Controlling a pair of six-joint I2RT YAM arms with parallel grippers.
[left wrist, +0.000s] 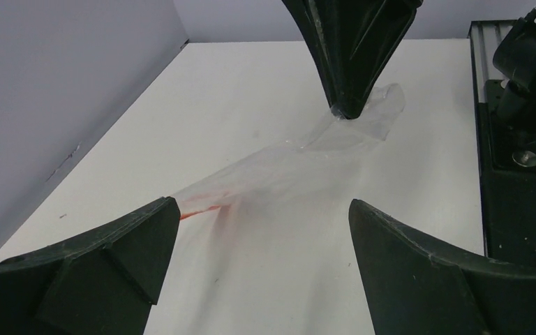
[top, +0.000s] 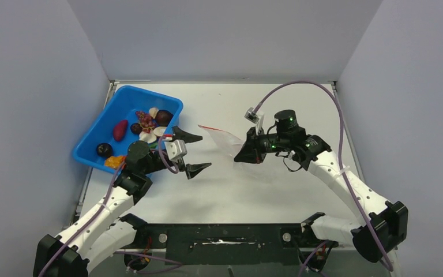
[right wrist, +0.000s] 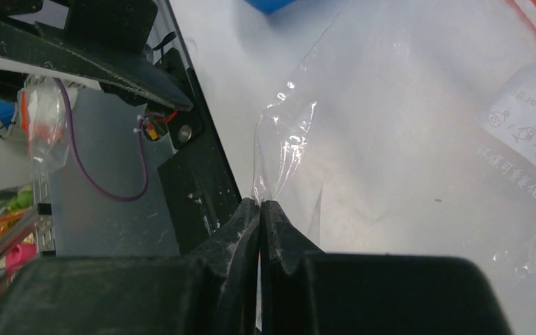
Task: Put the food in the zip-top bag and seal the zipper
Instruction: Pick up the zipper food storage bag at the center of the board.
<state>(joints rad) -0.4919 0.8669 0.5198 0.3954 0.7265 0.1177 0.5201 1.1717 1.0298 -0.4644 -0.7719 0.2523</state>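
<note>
Right gripper [top: 239, 157] clamps one corner of the zip-top bag [top: 224, 141]; left gripper [top: 195, 153], jaws spread wide and empty, faces the bag from nearby.

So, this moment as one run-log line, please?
right fingers: shut on clear plastic zip-top bag | left fingers: open, empty, facing red zipper | toy food: in blue plastic bin

The clear zip-top bag [top: 226, 143] slants at mid-table [top: 277, 190], right end raised, left end sagging down. Its red zipper [top: 210, 128] lines that low mouth. The food [top: 146, 121], red, purple, dark, white and orange pieces, lies clustered near the far-left corner.
</note>
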